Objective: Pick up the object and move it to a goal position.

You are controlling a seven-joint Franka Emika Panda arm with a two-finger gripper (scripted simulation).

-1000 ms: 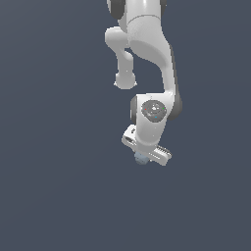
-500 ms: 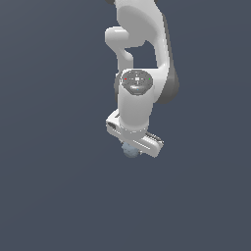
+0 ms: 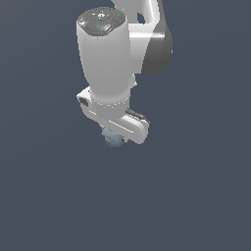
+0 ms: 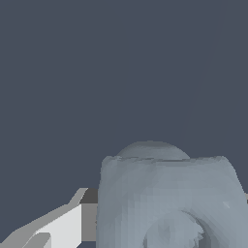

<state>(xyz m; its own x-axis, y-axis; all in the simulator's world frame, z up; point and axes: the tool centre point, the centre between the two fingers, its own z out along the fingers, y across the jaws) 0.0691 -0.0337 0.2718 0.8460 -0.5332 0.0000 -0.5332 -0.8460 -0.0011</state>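
The object (image 3: 113, 138) is a small pale grey-blue lump with rounded corners, showing just under the white hand in the exterior view. My gripper (image 3: 115, 134) hangs from the arm with the hand's body covering most of its fingers. In the wrist view the object (image 4: 164, 198) fills the near part of the picture. One white finger (image 4: 63, 227) lies against its side; the other finger is hidden behind it. The gripper is shut on the object, which is held off the dark floor.
The white arm (image 3: 105, 54) rises steeply above the hand, its grey elbow joint (image 3: 158, 49) on the exterior view's right. A plain dark grey-blue ground (image 3: 59, 196) lies all around.
The arm has swung and now looms larger in the exterior view, with the hand higher in the picture. The object shows under the hand and has moved along with it.
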